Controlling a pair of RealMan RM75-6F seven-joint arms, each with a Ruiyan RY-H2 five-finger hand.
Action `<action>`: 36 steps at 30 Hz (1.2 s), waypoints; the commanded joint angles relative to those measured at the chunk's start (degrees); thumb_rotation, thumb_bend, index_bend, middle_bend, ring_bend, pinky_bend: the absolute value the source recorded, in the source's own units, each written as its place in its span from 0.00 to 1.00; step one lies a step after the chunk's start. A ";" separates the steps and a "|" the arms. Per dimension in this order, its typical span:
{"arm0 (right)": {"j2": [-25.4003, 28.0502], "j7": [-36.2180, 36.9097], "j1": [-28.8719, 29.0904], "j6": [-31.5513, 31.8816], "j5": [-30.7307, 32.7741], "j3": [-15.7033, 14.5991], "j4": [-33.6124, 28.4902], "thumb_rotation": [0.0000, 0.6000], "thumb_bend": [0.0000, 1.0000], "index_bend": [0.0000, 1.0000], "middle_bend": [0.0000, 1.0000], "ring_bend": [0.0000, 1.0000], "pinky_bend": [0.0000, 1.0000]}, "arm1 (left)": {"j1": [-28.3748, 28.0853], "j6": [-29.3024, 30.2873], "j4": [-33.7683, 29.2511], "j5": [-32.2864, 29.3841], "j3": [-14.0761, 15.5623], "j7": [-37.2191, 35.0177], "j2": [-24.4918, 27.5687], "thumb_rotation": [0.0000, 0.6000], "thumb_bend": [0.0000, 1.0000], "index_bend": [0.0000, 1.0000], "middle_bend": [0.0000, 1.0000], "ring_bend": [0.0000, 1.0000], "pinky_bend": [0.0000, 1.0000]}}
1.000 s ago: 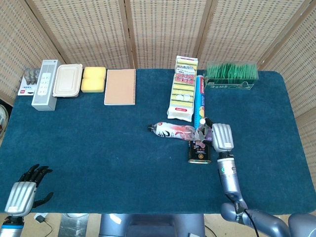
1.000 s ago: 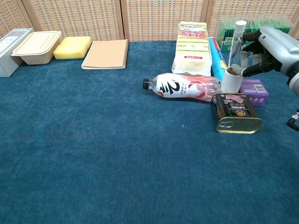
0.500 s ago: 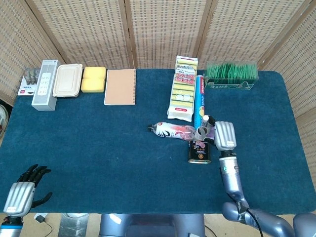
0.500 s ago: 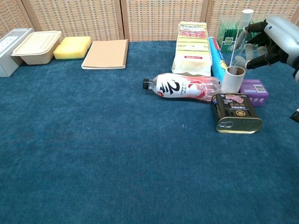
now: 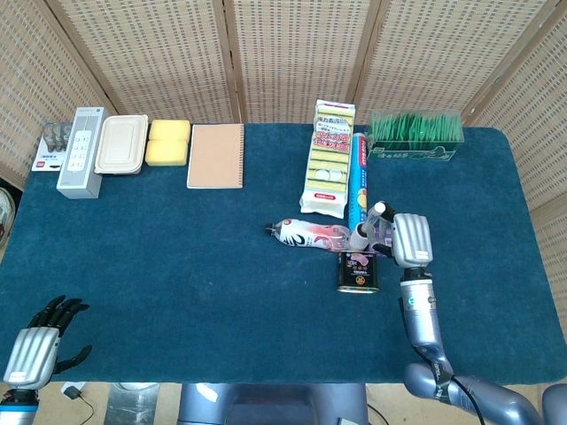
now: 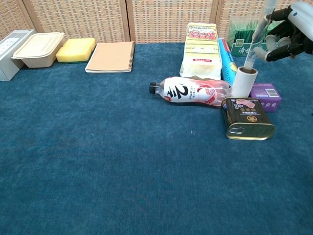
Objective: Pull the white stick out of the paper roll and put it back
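The paper roll stands upright on the blue table between a lying bottle and a purple box; in the head view the paper roll shows from above. My right hand grips the white stick near its upper part. The stick is tilted, and its lower end sits right at the roll's mouth; I cannot tell whether it is still inside. In the head view my right hand sits just right of the roll. My left hand hangs off the table's near left corner, fingers apart and holding nothing.
A plastic bottle lies left of the roll, a tin can in front of it, a purple box to its right. Behind are a sponge pack, a blue tube and a green box. A notebook and a food container lie far left.
My right hand has risen up and to the right with the white stick, drawing it up out of the paper roll. My left hand has barely moved.
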 commanded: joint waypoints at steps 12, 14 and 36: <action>1.90 -1.10 -0.44 0.52 0.88 0.26 -1.75 1.00 0.46 0.60 0.76 0.84 0.74 | 0.11 0.09 0.20 -0.04 -0.05 -0.38 -0.02 1.00 0.18 0.25 0.22 0.12 0.24; 2.23 -1.03 -0.57 0.57 0.92 0.22 -1.95 1.00 0.46 0.61 0.76 0.84 0.74 | 0.14 0.13 0.21 -0.06 -0.06 -0.35 0.00 1.00 0.18 0.25 0.22 0.12 0.24; 8.95 -4.38 -2.42 0.73 1.18 -1.13 -11.00 1.00 0.46 0.62 0.77 0.85 0.74 | 0.27 0.42 0.41 0.10 -0.11 -0.67 -0.09 1.00 0.18 0.25 0.22 0.12 0.25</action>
